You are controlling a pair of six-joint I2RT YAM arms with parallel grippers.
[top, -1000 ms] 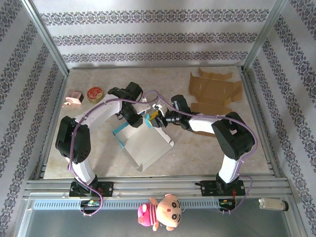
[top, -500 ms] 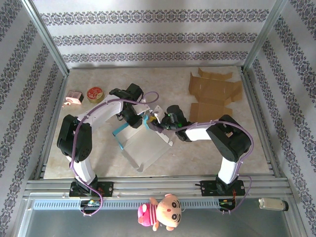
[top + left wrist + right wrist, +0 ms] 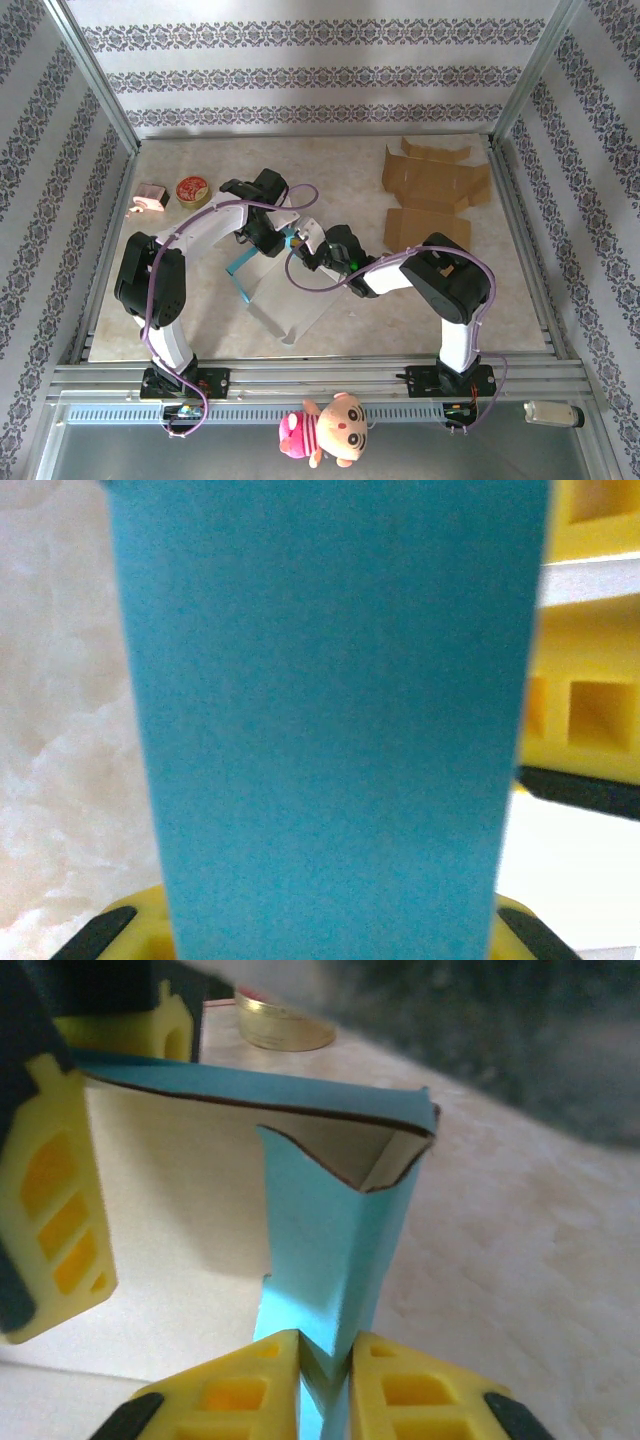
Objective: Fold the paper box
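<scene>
**Both grippers pinch the far corner of a half-folded paper box**

The paper box, white inside and teal outside, lies at the middle of the table. Its floor is flat and its far walls are raised. The box seems to run from 11 o'clock to 5 o'clock. In the right wrist view, a folded teal corner flap stands upright from 12 to 6.

The right gripper is closed narrowly on the base of that flap. The left gripper, just beside it at 11 o'clock, holds a teal wall between its fingers. Both arms reach equally close.

From the box, bare table opens from 4 to 7 o'clock. Flat cardboard lies well apart at 2 o'clock. A round tin and a pink object sit at 10 o'clock.
</scene>
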